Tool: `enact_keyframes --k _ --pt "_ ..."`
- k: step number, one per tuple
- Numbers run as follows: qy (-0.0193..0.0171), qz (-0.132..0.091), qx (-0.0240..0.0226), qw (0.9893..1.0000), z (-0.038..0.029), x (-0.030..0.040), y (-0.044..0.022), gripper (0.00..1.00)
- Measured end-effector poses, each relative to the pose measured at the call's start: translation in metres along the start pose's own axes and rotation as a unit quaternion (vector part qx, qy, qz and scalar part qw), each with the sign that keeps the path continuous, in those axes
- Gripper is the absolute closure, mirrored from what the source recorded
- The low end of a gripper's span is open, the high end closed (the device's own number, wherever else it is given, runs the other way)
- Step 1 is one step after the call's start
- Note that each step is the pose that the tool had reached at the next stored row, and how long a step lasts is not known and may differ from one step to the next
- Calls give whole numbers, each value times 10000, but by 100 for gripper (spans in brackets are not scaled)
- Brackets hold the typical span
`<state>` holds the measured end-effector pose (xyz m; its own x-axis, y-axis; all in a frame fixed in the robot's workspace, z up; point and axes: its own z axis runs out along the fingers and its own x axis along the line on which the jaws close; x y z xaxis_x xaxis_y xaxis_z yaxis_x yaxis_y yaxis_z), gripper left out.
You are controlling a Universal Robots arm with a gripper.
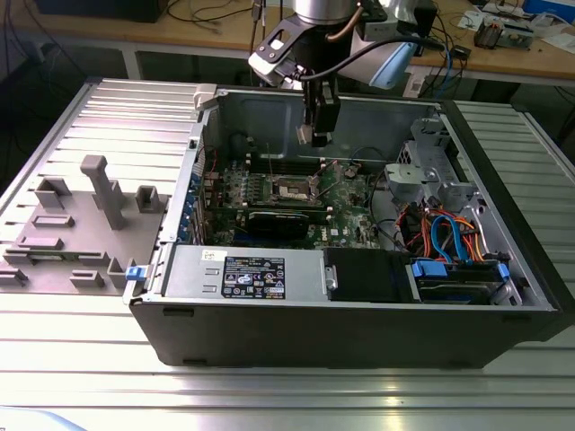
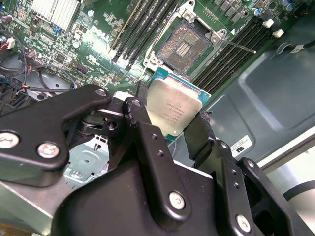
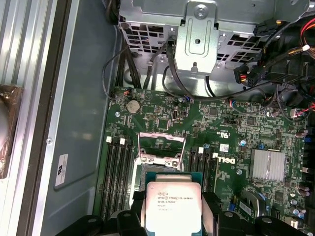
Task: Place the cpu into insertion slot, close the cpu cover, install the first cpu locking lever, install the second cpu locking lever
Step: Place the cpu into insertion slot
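The small flat square cpu (image 2: 174, 105) with its silver-grey top sat in the black metal hand (image 2: 170, 115), whose fingers (image 2: 147, 132) were clamped on its edges. Below the hand, not touching the chip, lay the square dark insertion slot (image 2: 184, 46), uncovered. On the slot's far side, the thin silvery cpu cover (image 3: 160, 159) stood flipped up.

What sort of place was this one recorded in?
Probably a robotics lab or workshop: an opened desktop computer case lies on a ribbed metal table, grey fixture blocks beside it, and a cable-strewn wooden workbench stands behind.
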<state>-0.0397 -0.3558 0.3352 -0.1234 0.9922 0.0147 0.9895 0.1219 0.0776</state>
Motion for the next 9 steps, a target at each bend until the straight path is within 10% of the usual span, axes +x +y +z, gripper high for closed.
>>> enact_keyframes --k 9 --pt "-17 189 -2 9998 18 3 -1 46"
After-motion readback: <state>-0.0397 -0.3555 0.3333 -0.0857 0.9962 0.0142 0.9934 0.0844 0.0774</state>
